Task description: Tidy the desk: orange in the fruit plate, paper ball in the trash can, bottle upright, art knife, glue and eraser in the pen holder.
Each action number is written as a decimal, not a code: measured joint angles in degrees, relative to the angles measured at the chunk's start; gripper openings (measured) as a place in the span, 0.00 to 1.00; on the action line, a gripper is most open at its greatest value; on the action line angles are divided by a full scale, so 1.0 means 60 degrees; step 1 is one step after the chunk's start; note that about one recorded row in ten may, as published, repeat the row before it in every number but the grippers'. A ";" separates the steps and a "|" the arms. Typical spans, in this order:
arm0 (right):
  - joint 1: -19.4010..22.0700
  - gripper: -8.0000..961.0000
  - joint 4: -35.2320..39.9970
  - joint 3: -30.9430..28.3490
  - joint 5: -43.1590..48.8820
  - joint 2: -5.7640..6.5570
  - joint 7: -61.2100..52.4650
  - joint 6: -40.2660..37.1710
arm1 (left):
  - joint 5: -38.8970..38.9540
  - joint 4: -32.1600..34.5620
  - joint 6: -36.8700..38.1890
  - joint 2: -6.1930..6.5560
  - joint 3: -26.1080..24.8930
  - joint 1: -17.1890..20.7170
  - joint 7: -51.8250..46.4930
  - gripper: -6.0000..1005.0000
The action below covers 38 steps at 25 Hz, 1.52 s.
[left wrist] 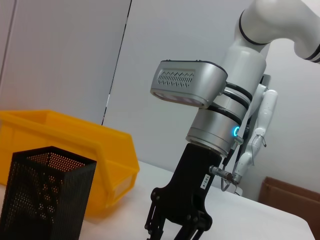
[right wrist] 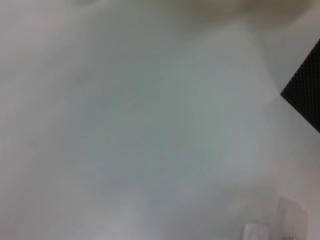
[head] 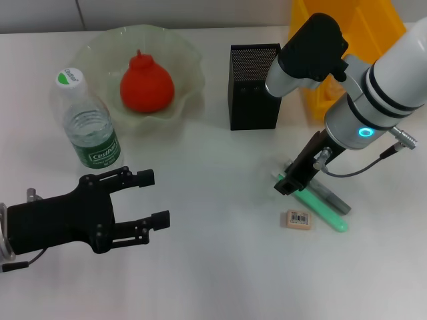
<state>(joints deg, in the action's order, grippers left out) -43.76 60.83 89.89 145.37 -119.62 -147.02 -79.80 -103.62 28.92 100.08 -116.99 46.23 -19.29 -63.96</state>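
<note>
The orange (head: 147, 83) lies in the fruit plate (head: 100, 47) at the back left. In front of the plate the bottle (head: 90, 127) stands upright. The pen holder (head: 255, 87) (left wrist: 45, 195) is at the back centre, with the trash can (head: 363, 27) (left wrist: 75, 145) behind it to the right. A green stick-shaped tool (head: 325, 212) and a grey one (head: 335, 200) lie side by side; I cannot tell which is the art knife and which the glue. The eraser (head: 297, 219) lies beside them. My right gripper (head: 287, 183) (left wrist: 177, 227) points down at the tools' far end. My left gripper (head: 152, 199) hovers open and empty at the front left. The paper ball is out of view.
The white table (head: 213, 280) runs on toward me in front of the tools. The right arm's forearm (head: 373, 100) leans over the trash can's front wall and the table's right side.
</note>
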 joint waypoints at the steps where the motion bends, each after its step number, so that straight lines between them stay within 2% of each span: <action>1: -0.0004 0.39 -0.0033 0.0001 0.0000 0.0000 0.0001 0.0014 | 0.0000 0.0000 0.0000 0.0000 0.0000 0.0000 0.0000 0.81; 19: -0.0260 0.35 -0.0668 0.0032 0.0014 0.0000 0.0003 0.0244 | -0.0059 0.0000 -0.0023 -0.0093 0.0000 0.0006 0.0077 0.81; 25: -0.0346 0.34 -0.0739 0.0311 0.0000 0.0000 0.0017 0.0261 | -0.0059 0.0000 -0.0042 -0.0091 -0.0005 0.0006 0.0094 0.81; 38: -0.0473 0.23 -0.0872 0.0499 0.0000 0.0000 0.0023 0.0259 | -0.0058 -0.0001 -0.0077 -0.0099 -0.0029 -0.0008 0.0099 0.81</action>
<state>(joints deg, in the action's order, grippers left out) -46.60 55.60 92.89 145.36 -119.62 -146.88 -78.25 -103.97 28.91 99.61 -117.58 46.06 -19.33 -63.37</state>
